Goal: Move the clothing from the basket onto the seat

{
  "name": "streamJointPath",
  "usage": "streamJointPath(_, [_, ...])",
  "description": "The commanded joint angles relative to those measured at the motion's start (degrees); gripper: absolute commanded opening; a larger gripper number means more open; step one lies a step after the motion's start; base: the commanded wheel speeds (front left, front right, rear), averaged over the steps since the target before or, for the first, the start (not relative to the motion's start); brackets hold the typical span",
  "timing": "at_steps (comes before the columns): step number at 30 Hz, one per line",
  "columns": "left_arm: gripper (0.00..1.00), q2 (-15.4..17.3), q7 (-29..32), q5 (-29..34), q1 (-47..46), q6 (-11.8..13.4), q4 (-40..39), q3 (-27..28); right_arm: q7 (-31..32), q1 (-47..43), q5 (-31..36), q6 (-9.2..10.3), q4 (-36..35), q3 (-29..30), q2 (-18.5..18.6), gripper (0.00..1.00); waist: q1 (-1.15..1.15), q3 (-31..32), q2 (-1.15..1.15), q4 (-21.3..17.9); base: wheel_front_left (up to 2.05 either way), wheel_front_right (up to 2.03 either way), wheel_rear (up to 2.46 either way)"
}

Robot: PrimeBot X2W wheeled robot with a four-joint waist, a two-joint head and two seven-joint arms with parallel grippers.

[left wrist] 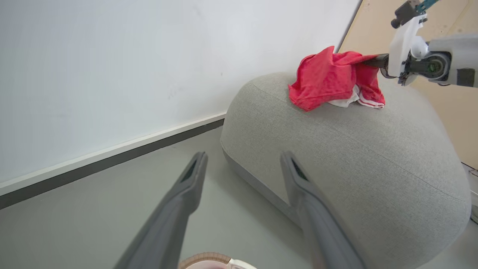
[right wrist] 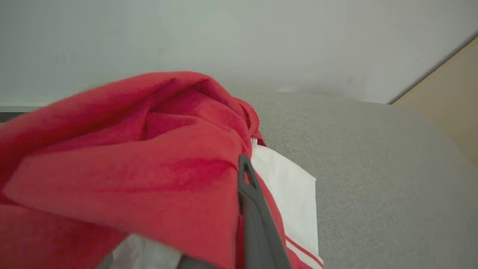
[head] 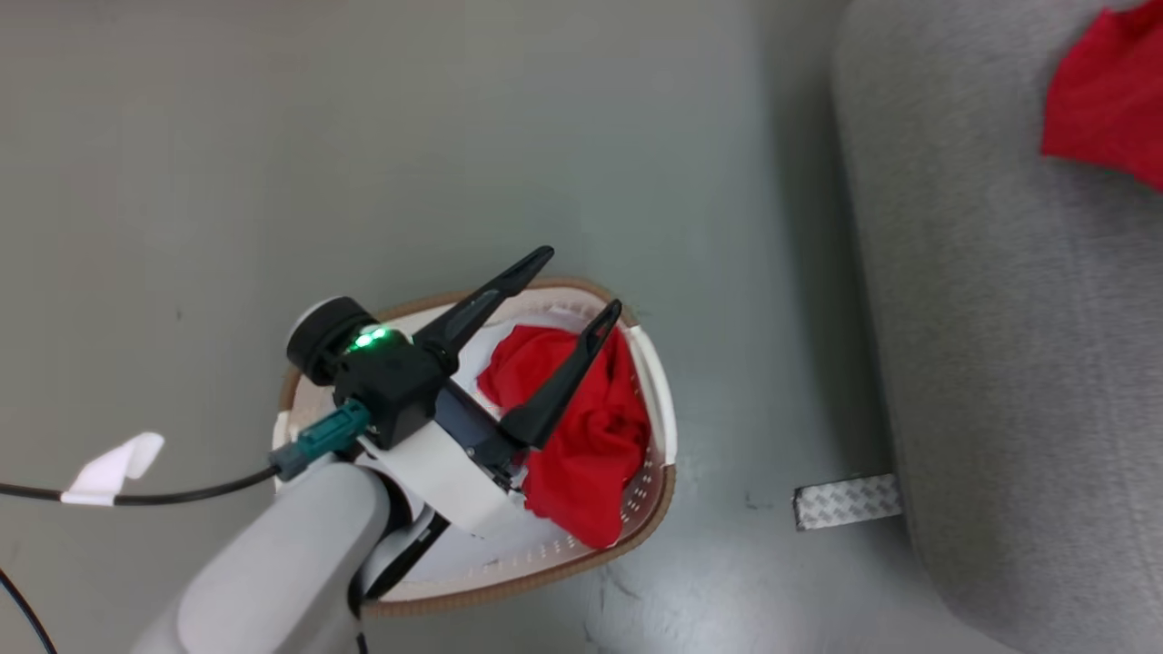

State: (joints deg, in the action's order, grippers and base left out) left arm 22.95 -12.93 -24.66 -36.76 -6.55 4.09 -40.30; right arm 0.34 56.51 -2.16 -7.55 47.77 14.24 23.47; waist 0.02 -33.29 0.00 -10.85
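Note:
A crumpled red piece of clothing (head: 581, 427) lies in the white basket (head: 545, 581), whose brown rim also shows in the left wrist view (left wrist: 203, 257). Just above it hangs my left gripper (head: 581, 283), open, its fingers spread over the garment with nothing between them. To the right stands the grey seat (head: 999, 318). On its top rests a second red and white garment (left wrist: 328, 78). My right gripper (left wrist: 373, 60) is shut on that garment's edge. In the right wrist view the fabric (right wrist: 149, 168) drapes over my right gripper (right wrist: 242, 164), hiding one finger.
The basket stands on a grey floor, with a gap between it and the seat. A silver tape strip (head: 847, 501) lies at the seat's base. A black cable with a white tag (head: 114, 468) trails at the left. A white wall with a dark baseboard (left wrist: 112, 153) runs behind the seat.

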Motion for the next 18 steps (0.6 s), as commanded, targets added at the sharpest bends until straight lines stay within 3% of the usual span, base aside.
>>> streamJointPath(1, [1.0,0.54,-0.19,0.62,-0.8,-0.21,-0.22,0.18,1.63,0.77,1.13,0.12,1.66,0.42,0.24,0.0,-0.02,-1.74,0.0,1.42,0.0,0.0,0.0])
streamJointPath(4, [1.0,0.79,-0.47,0.4,-0.95,-0.24,0.04,0.27,4.64,1.05,1.93,0.12,4.56,0.85,-0.63,0.0,-0.02,-2.0,0.0,1.57,0.0,0.0,0.0])
streamJointPath(5, [1.0,0.79,-0.52,0.33,-0.93,-0.24,0.25,0.3,4.76,1.19,2.11,0.12,4.99,0.98,-0.61,0.05,-0.02,-1.82,0.0,1.6,0.0,0.0,0.0])
streamJointPath(6, [1.0,0.7,-0.65,0.21,-0.83,-0.21,0.47,0.31,4.5,1.11,2.34,0.12,5.28,0.98,-0.55,0.19,-0.02,-1.47,0.0,1.63,0.0,0.0,0.0])
streamJointPath(7, [1.0,0.53,-0.77,0.06,-0.72,-0.19,0.76,0.27,4.1,0.97,2.24,0.12,5.59,0.96,-0.48,0.43,-0.02,-1.03,0.0,1.68,0.0,0.0,0.0])
streamJointPath(8, [1.0,0.43,-0.87,0.0,-0.66,-0.14,1.11,0.26,3.87,0.76,1.92,0.12,5.86,0.6,-0.91,0.87,-0.02,-0.53,0.0,1.69,0.0,0.0,0.0])
streamJointPath(9, [1.0,0.38,-0.98,-0.03,-0.57,-0.07,1.51,0.3,3.63,0.46,1.71,0.12,6.2,0.1,-1.44,1.0,-0.02,0.07,0.0,1.61,0.0,0.0,0.0])
streamJointPath(15, [1.0,-0.7,-1.54,-1.24,1.66,0.7,4.51,0.74,4.7,-2.99,-1.85,0.12,8.38,-6.76,-1.91,1.0,-0.02,6.63,0.0,1.37,0.0,0.0,0.0])
streamJointPath(18, [1.0,-1.48,-1.82,-2.18,3.46,1.19,6.4,1.29,4.68,-4.92,-5.32,0.13,7.23,-12.09,0.17,1.0,-0.02,10.8,0.0,1.57,0.0,0.0,0.0])
